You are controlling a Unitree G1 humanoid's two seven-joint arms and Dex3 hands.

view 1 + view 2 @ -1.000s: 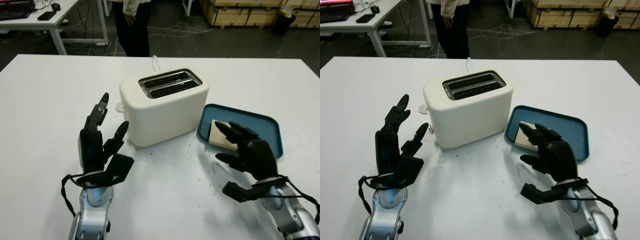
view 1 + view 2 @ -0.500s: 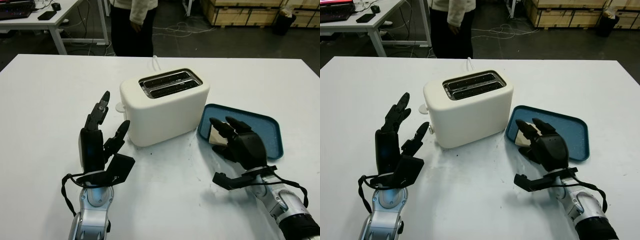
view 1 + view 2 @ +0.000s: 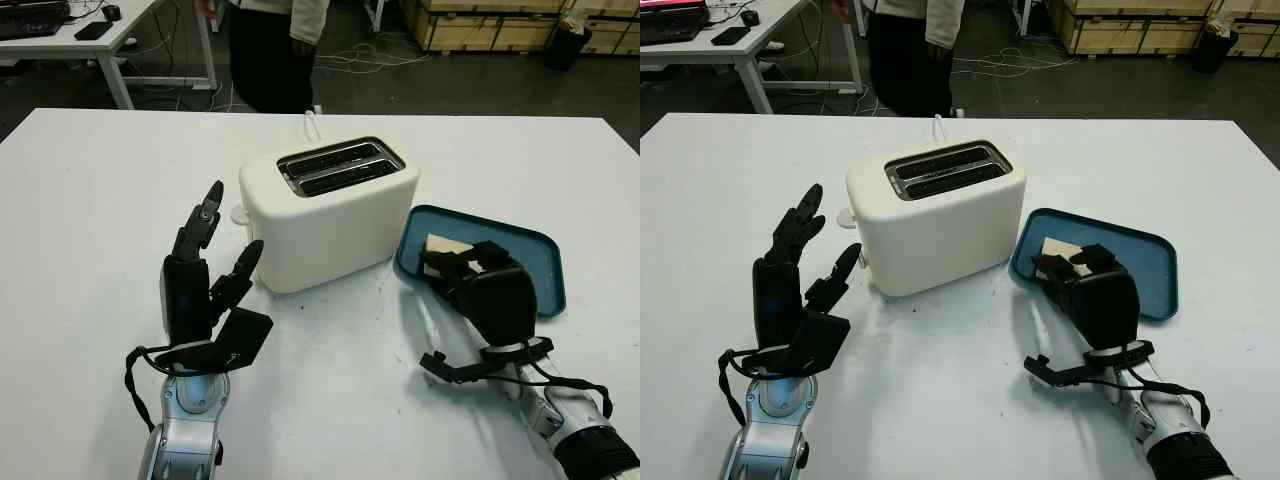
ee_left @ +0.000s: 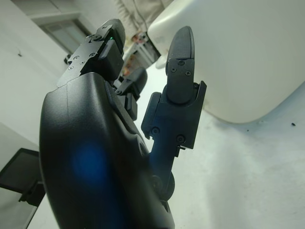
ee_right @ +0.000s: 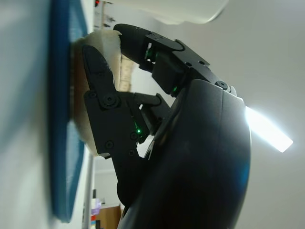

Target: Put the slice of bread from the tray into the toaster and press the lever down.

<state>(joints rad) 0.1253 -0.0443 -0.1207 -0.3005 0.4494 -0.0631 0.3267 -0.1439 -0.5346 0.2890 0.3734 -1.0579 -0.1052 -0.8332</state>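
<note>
Left eye view first: at the near left the robot's black three-finger left hand (image 3: 205,290) stands upright over the white table (image 3: 90,200), open and holding nothing, its fingertips just beside the near corner of the toaster but apart from it; next comes the cream-white two-slot plastic toaster (image 3: 325,210), upright in the middle of the table, both slots empty, its cord running off the far edge towards a person in dark trousers (image 3: 265,50) standing beyond; whether the lever shows from here I cannot tell; further right lies the shallow dark-blue rectangular plastic tray (image 3: 525,255), just beside the toaster's right end; the pale square slice of bread (image 3: 440,247) lies flat in the tray's near-left corner; over it is the black right hand (image 3: 480,280), fingers curled down onto the slice, and in the right wrist view one finger (image 5: 102,95) lies against the crust edge while another (image 5: 143,45) arches over the top, so the hand appears to be pinching the slice.

By my judgement the bread is light, soft and easily crushed or torn; a grip across the opposite crust edges, firm but shallow, should lift it without folding; lying flat against the tray floor, it may need tipping up at one edge before the fingers can get beneath it.
</note>
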